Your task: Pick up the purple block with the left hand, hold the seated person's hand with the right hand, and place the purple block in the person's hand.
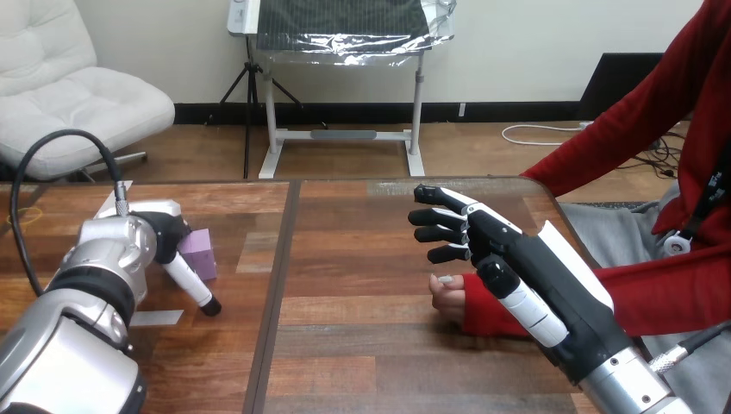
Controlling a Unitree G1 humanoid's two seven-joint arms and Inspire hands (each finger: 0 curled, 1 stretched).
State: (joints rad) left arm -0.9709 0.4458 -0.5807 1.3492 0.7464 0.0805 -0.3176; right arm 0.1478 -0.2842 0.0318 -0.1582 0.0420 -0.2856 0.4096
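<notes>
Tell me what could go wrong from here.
1. The purple block sits partly hidden behind the left hand; I cannot tell the grasp, so it may slide away or drop.
2. The right hand is over the person's hand with fingers open, not round it; closing off-target could miss or pinch.
3. The person's hand looks curled, perhaps leaving no room for the block.

The wooden tabletop (362,345) carried a purple block (200,253). A pale flat strip (157,317) lay just in front of the block, and the person's hand (446,297) rested well to the block's right.
</notes>
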